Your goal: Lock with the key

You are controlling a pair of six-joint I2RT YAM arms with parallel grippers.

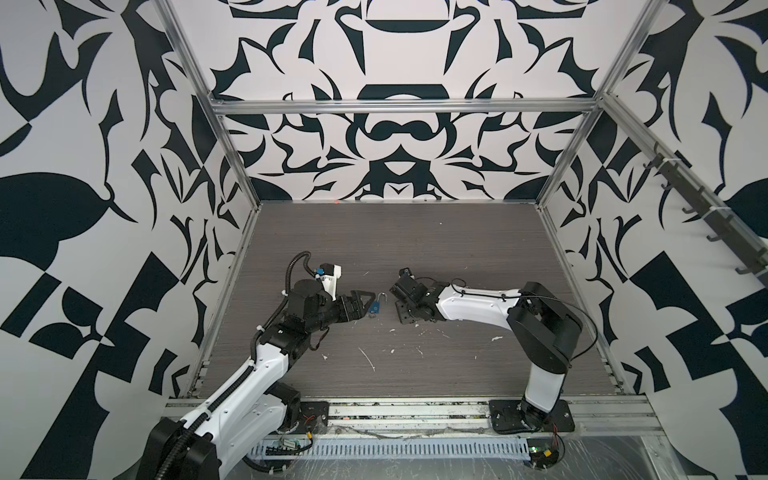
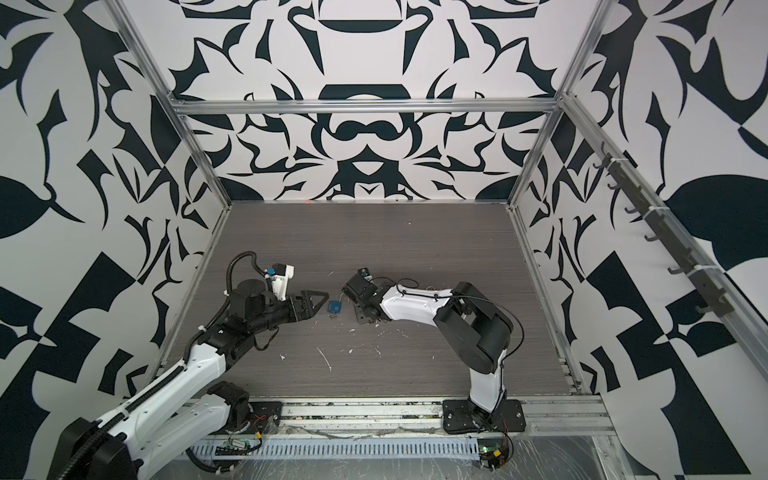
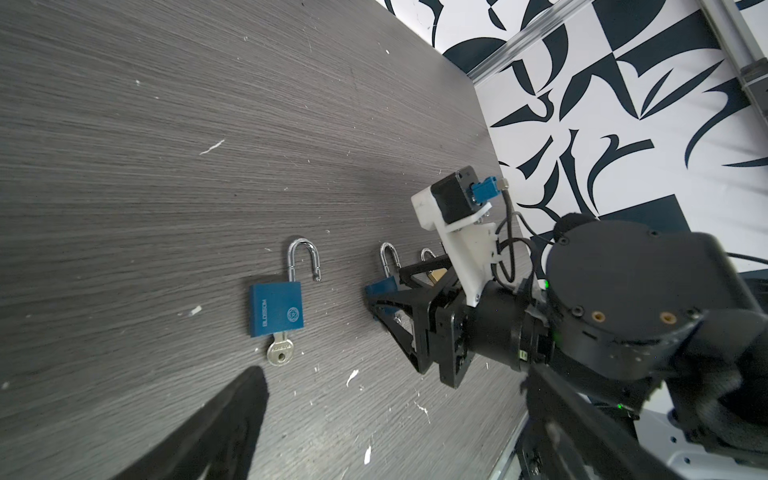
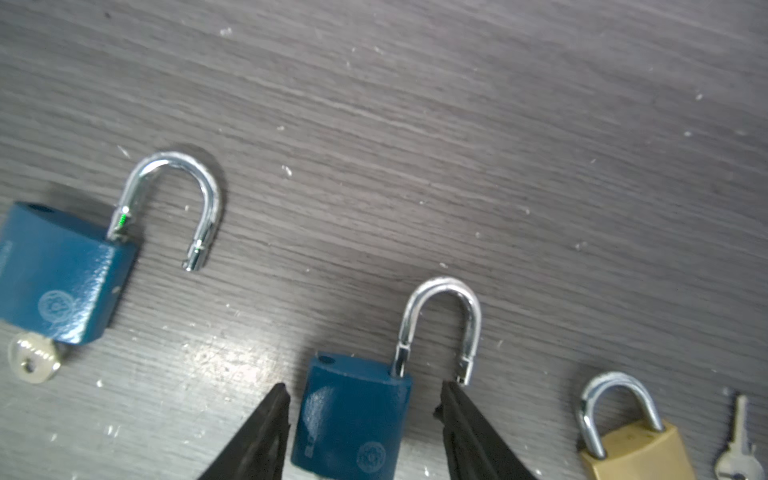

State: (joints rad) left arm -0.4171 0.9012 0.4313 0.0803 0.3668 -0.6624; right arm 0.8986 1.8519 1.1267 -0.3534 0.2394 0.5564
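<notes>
Top view: keyed blue padlock (image 1: 376, 306) lies central on the tabletop (image 1: 436, 249), left pincer (image 1: 368, 305) wide beside it. Left wrist: key (image 3: 279, 352) seated — shackle (image 3: 303, 259) open. Right wrist: right pincer (image 4: 365, 388) half-open astride a second blue padlock (image 4: 353, 424), not touching — probably poised to grip it

Looks like a robotics lab test cell: aluminium-profile frame (image 1: 399, 106), black-and-white patterned wall panels (image 1: 83, 216), grey wood-grain tabletop (image 1: 415, 241), robot arms (image 1: 469, 305) bolted to a base rail (image 1: 415, 409).

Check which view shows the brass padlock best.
Right wrist: the brass padlock lies close and unobstructed, shackle and body clear, only its base cropped. Left wrist shows a sliver of it behind the right claw. In both top views the right arm hides it.
</notes>
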